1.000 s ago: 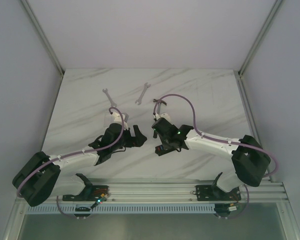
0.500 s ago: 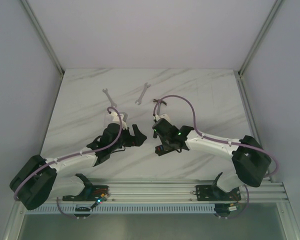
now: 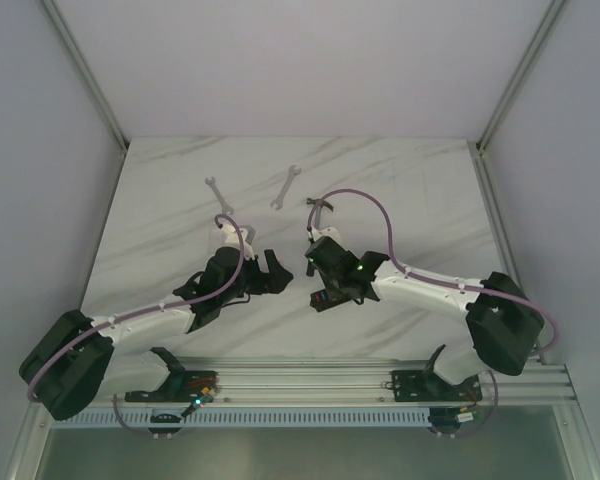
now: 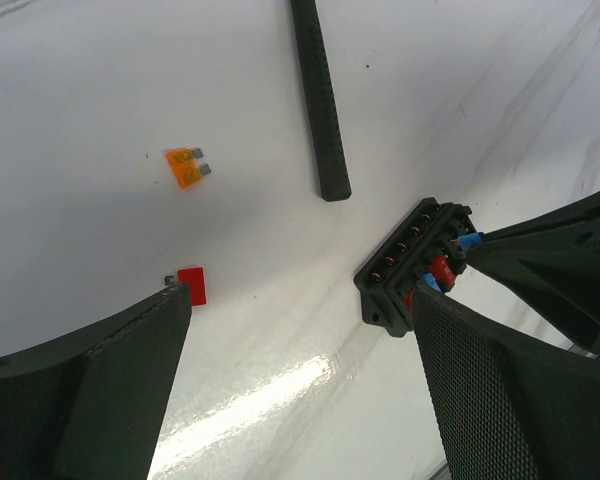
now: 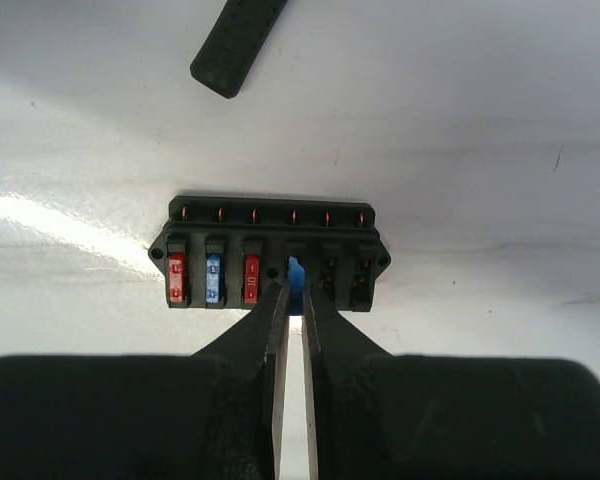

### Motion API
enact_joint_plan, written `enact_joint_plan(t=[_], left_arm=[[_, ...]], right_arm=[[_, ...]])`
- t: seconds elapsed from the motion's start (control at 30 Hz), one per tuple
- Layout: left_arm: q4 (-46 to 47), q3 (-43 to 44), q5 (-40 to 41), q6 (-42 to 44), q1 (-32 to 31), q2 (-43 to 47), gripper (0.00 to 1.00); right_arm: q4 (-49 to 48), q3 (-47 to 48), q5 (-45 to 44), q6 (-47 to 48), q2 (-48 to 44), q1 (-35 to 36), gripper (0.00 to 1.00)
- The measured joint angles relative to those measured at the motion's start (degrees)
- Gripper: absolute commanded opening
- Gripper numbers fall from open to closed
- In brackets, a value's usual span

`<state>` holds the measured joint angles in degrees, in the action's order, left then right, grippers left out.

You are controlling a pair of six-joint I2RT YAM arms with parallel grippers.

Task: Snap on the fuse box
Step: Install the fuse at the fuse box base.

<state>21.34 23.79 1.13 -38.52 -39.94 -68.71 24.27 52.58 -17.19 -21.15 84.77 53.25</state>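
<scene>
fuse box (image 5: 270,255) lies flat on the worktop (image 5: 480,120), right tool (image 5: 292,300) over it, pinched on a blue fuse (image 5: 295,272) at the fourth slot. left tool (image 4: 300,310) spread wide, empty, just beside. box looks light, rigid, prone to skate: brace the end walls.

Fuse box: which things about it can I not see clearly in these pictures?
- Right wrist view: jaws of the right gripper cover most of the blue fuse; its seating is unclear.
- Left wrist view: one jaw of the left gripper hides part of the fuse box.
- Top external view: fuse box too small.
</scene>
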Motion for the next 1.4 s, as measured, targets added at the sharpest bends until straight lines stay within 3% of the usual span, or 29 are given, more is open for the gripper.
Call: enact_joint_plan(t=[1.4], left_arm=[[-0.66,0.00,0.00,-0.87,0.00,0.42,1.00]], right_arm=[[-1.25,-1.55,0.63,0.00,0.37,0.00,0.00]])
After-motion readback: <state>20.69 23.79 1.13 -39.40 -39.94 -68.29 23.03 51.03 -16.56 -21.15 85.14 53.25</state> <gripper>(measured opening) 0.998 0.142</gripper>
